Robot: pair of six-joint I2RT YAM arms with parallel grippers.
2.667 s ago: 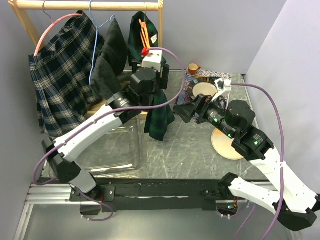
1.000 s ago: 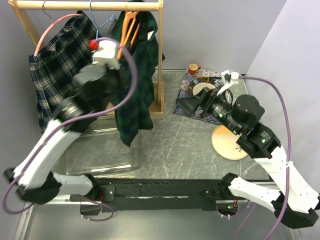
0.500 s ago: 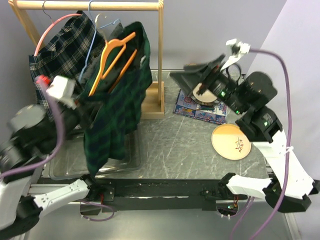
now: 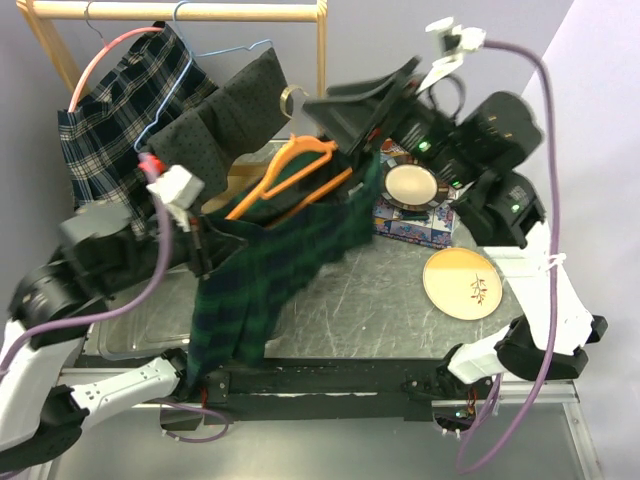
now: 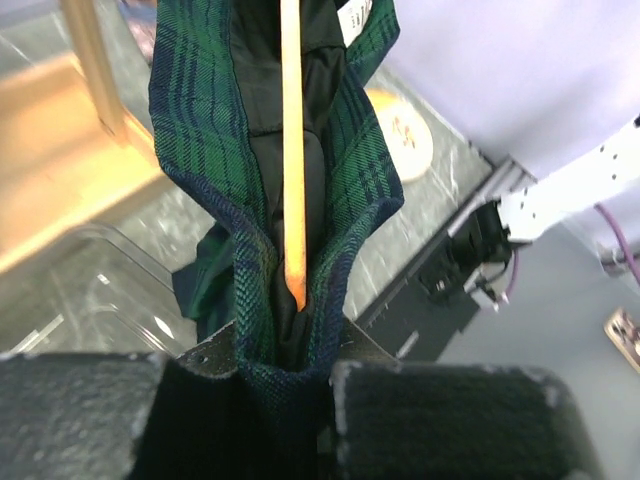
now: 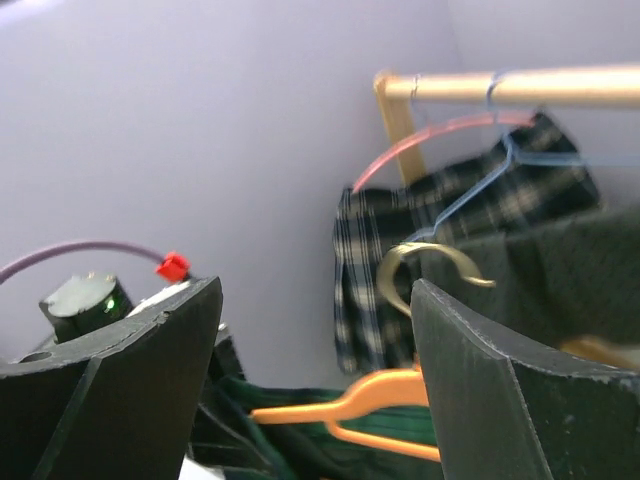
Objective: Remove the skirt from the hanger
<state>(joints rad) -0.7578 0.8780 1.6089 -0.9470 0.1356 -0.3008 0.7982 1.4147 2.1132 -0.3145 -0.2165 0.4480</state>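
Note:
The dark green plaid skirt (image 4: 290,260) hangs across the middle of the top view, stretched between the orange hanger (image 4: 290,175) and my left gripper (image 4: 200,240). That gripper is shut on the skirt's waistband (image 5: 200,130), and the hanger's orange arm (image 5: 292,150) runs inside the fabric. The hanger is off the rail and tilted, its metal hook (image 4: 293,97) pointing up. My right gripper (image 4: 350,120) is raised beside that hook and stands open. In the right wrist view the hook (image 6: 430,265) and the hanger (image 6: 370,395) show between the fingers of the right gripper (image 6: 315,300), which hold nothing.
The wooden rail (image 4: 180,12) still carries a grey plaid skirt (image 4: 110,130) on a pink hanger and a dark skirt (image 4: 220,110) on a blue one. A clear bin (image 4: 140,320) sits front left. A bowl (image 4: 412,183) on a patterned mat (image 4: 410,225) and a plate (image 4: 465,285) lie right.
The left arm has pulled the skirt and hanger off the rail, toward the front. The right arm rose and swung left to the hanger's hook, its jaws narrowing slightly.

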